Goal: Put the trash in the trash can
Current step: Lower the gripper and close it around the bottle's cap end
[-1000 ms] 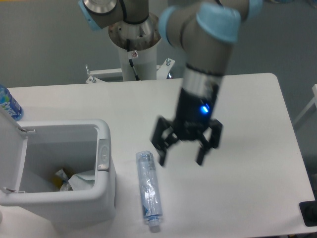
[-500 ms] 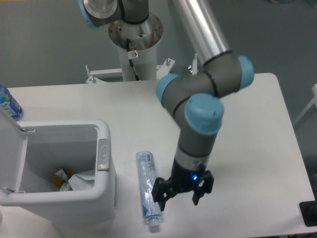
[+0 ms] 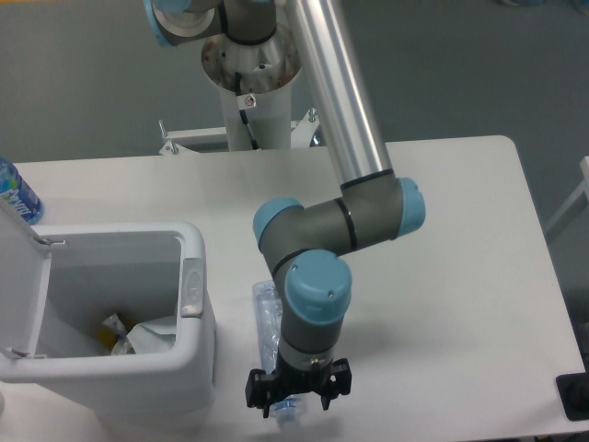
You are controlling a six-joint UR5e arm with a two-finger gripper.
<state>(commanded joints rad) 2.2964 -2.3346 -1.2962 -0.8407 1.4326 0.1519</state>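
The flattened clear bottle with a blue label (image 3: 267, 318) lies on the white table just right of the trash can (image 3: 189, 364), lengthwise toward the front edge. My gripper (image 3: 293, 394) hangs at a slant over its lower end, jaws spread on either side of it; the arm's wrist hides the bottle's middle. Whether the fingers touch the bottle I cannot tell. The pale grey-white trash can stands open at the front left, lid (image 3: 20, 276) swung up to the left. A crumpled clear wrapper (image 3: 140, 333) lies inside it.
An uncrushed blue-labelled bottle (image 3: 15, 191) stands at the far left behind the bin's lid. The robot's base column (image 3: 250, 83) rises at the back. A dark object (image 3: 573, 396) sits at the table's front right corner.
The gripper has swung from mid-table down and left to the bottle's lower end near the front edge, staying open. The bottle has not moved.
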